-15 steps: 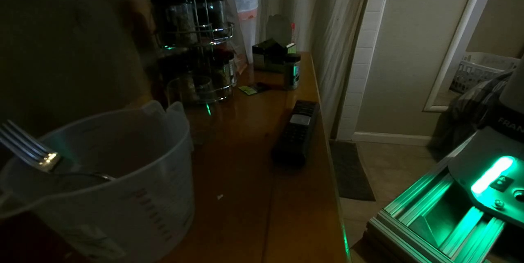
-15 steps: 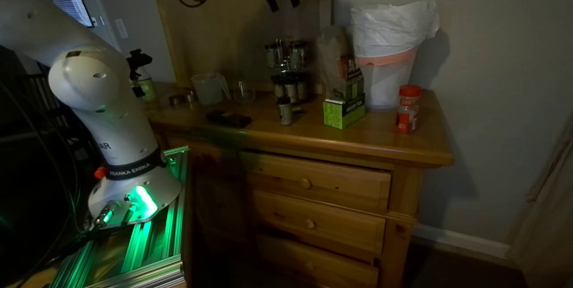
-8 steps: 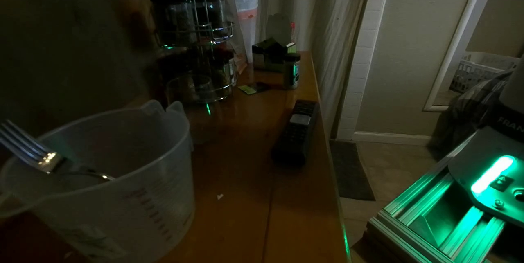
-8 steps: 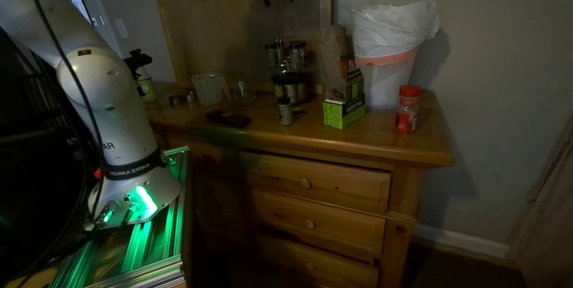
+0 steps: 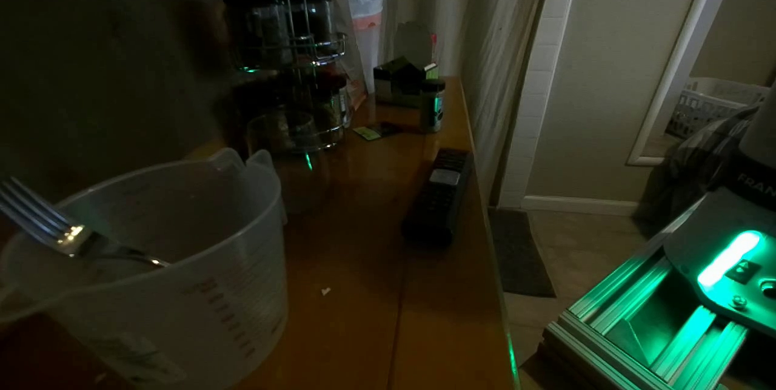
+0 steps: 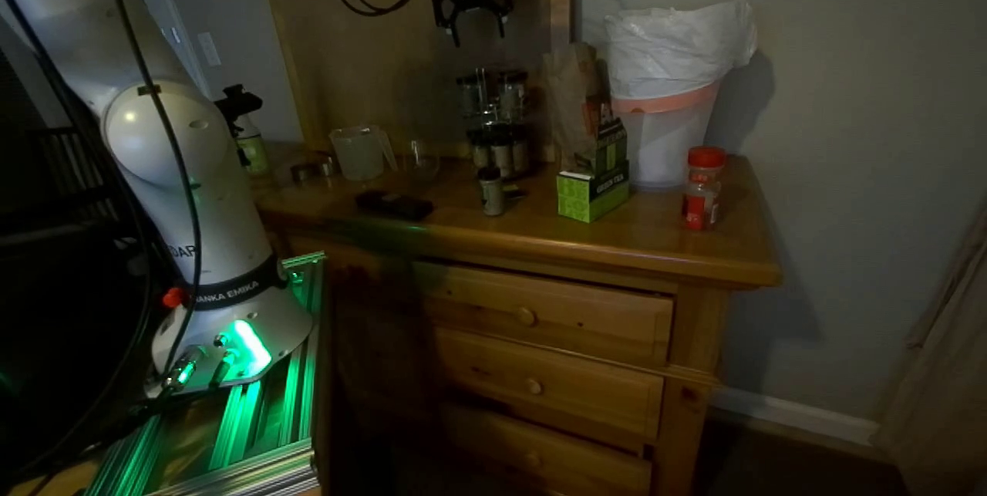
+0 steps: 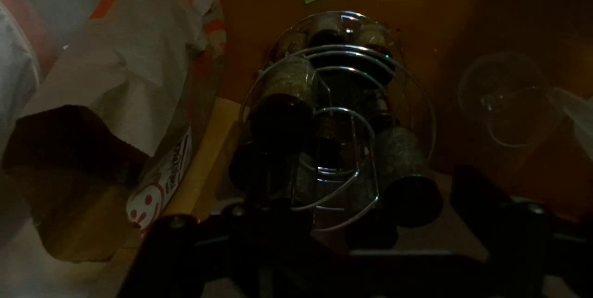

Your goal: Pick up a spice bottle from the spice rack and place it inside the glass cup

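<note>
The wire spice rack (image 6: 487,115) holds dark-capped jars on two tiers and stands at the back of the dresser. It also shows in an exterior view (image 5: 315,63) and in the wrist view (image 7: 343,48). Its upper tier holds a spice bottle (image 7: 402,154) on one side and another (image 7: 291,80) on the opposite side. The clear glass cup (image 6: 421,162) stands beside the rack; it shows faintly in the wrist view (image 7: 505,98). My gripper (image 6: 479,38) is open and empty, pointing down above the rack, apart from the jars.
A measuring cup (image 5: 182,305) with a fork (image 5: 73,239), a remote (image 5: 439,196) and a loose spice jar (image 6: 491,191) stand or lie on the dresser. A paper bag (image 7: 125,61), green tea box (image 6: 592,191) and bag-topped bucket (image 6: 667,133) are beside the rack.
My gripper first rose slightly, then came down toward the top of the rack, and more of the wrist now shows. The arm has shifted. The objects on the dresser have not moved.
</note>
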`<state>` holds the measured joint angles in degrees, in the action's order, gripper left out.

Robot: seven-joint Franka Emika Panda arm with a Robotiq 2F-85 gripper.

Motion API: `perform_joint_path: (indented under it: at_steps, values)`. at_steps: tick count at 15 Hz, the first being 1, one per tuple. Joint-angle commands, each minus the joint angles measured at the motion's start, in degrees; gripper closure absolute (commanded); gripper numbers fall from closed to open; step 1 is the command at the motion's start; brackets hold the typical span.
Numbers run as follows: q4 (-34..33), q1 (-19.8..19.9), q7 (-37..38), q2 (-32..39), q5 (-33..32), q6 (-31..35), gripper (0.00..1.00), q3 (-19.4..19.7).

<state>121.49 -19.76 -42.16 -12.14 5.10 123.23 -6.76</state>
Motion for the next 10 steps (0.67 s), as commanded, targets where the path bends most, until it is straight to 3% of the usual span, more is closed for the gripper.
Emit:
perform_joint_path:
  at_steps: [1,7,10]
  values:
    - [-0.18,1.21,-4.1,2.71,-0.24,2.11,0.0,-1.35]
    - [-1.07,3.63,1.5,7.81,-9.76,6.1,0.0,-3.4]
    - [-1.59,3.94,1.52,9.5,-10.4,6.22,0.0,-3.78]
